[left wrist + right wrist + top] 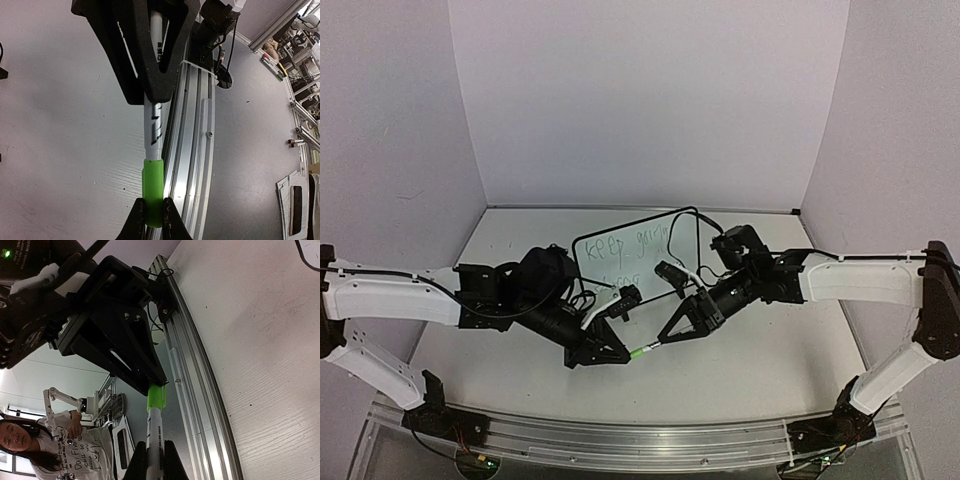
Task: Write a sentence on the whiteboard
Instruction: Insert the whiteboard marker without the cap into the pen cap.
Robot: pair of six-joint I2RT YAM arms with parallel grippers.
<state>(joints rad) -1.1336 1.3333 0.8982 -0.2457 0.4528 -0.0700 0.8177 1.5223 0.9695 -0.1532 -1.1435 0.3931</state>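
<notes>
The whiteboard (588, 268) lies flat at the middle back of the table. The sentence (619, 247) is thin green handwriting on it, "keep going" on the top line; the second line is partly hidden by the arms. A white marker pen (654, 346) with a green cap (638, 351) hangs level between the two grippers, in front of the board. My left gripper (626, 355) is shut on the cap (153, 182). My right gripper (666, 339) is shut on the white barrel (154, 432). The cap (156, 397) sits on the pen.
An aluminium rail (620, 440) runs along the table's near edge, below the pen (197, 140). White walls enclose the table on three sides. Cables (582, 297) trail from the arms near the board. Past the edge are a person (20, 440) and papers (295, 200).
</notes>
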